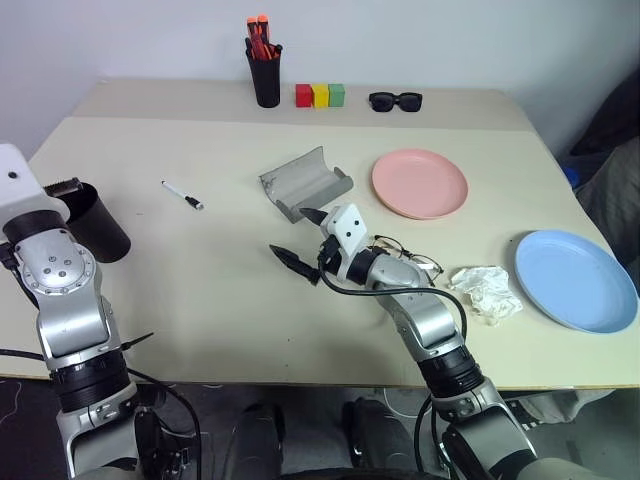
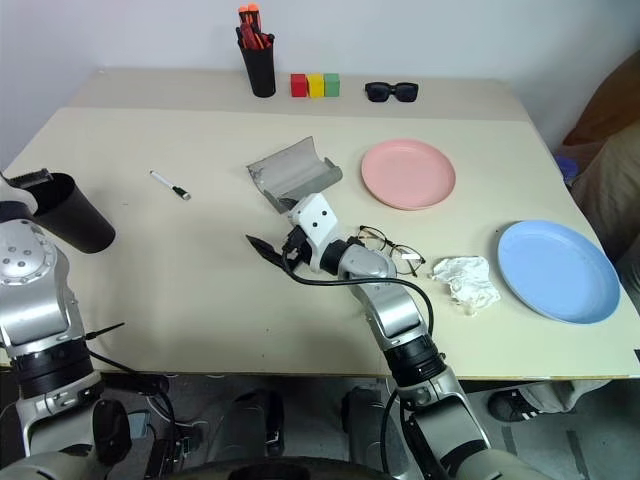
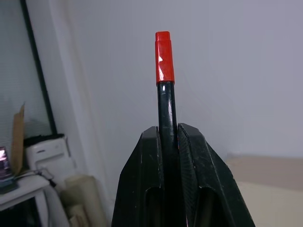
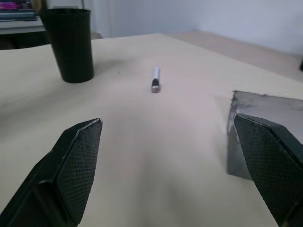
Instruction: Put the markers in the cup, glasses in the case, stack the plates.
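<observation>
a pale beige table (image 1: 200, 300) runs up against a plain white wall (image 1: 450, 40), and there's a white cabinet (image 3: 52, 151) beside a dark upright frame (image 3: 35, 66).

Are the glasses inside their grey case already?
No, the glasses lie on the table beside the right end effector, and the open grey case has nothing in it.

Black marker (image 3: 165, 104), red cap. White marker (image 1: 182, 194), black tips. Matte black cup (image 1: 98, 220). Grey case (image 1: 304, 182). Salmon-pink plate (image 1: 420, 183), light-blue plate (image 1: 577, 280). Red, yellow, green blocks (image 1: 320, 95) along beige table (image 1: 200, 290) far edge.
</observation>
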### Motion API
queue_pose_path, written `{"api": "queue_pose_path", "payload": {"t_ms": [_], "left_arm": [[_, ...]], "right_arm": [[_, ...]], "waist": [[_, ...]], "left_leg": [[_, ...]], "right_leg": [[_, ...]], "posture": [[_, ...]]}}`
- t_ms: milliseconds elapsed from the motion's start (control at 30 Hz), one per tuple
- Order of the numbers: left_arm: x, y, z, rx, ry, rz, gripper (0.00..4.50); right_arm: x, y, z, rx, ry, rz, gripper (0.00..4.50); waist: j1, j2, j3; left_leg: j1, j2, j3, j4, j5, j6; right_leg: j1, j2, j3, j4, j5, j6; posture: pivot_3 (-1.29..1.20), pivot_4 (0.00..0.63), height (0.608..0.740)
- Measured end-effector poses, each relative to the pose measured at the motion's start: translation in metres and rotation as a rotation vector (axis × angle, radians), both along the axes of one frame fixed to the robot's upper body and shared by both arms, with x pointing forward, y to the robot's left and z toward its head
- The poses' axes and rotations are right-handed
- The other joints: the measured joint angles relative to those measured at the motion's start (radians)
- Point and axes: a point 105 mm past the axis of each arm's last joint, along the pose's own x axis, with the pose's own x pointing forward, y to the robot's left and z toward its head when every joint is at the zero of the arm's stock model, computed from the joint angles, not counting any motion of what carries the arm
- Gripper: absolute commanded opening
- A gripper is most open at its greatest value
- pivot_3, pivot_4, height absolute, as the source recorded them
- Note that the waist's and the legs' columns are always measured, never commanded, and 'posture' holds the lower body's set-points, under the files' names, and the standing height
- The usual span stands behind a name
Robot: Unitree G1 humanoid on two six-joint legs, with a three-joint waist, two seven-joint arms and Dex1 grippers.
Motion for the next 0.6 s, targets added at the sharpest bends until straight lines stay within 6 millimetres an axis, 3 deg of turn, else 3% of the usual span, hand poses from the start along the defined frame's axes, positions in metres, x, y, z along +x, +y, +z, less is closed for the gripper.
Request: {"api": "queue_pose_path", "payload": {"t_ms": [267, 567, 600], "left_arm": [[0.02, 0.004, -0.036, -0.114, 0.078, -0.084, 0.02], [0.029, 0.007, -0.047, -0.142, 0.08, -0.106, 0.02], [0.029, 0.007, -0.048, -0.141, 0.078, -0.109, 0.46]], "right_arm": [[0.001, 0.0, 0.0, -0.002, -0.005, 0.004, 4.5], [0.002, -0.001, 0.0, -0.004, -0.005, -0.008, 4.5], [0.002, -0.001, 0.0, -0.004, -0.005, -0.009, 4.5]], "waist": [[-0.002, 0.0, 0.0], [-0.002, 0.0, 0.0], [-0.002, 0.0, 0.0]], "left_leg": [[0.0, 0.0, 0.0, 0.0, 0.0, 0.0], [0.0, 0.0, 0.0, 0.0, 0.0, 0.0], [0.0, 0.0, 0.0, 0.0, 0.0, 0.0]], "right_leg": [[0.0, 0.0, 0.0, 0.0, 0.0, 0.0], [0.0, 0.0, 0.0, 0.0, 0.0, 0.0], [0.0, 0.0, 0.0, 0.0, 0.0, 0.0]], "posture": [[0.0, 0.15, 0.722], [0.0, 0.15, 0.722], [0.0, 0.15, 0.722]]}}
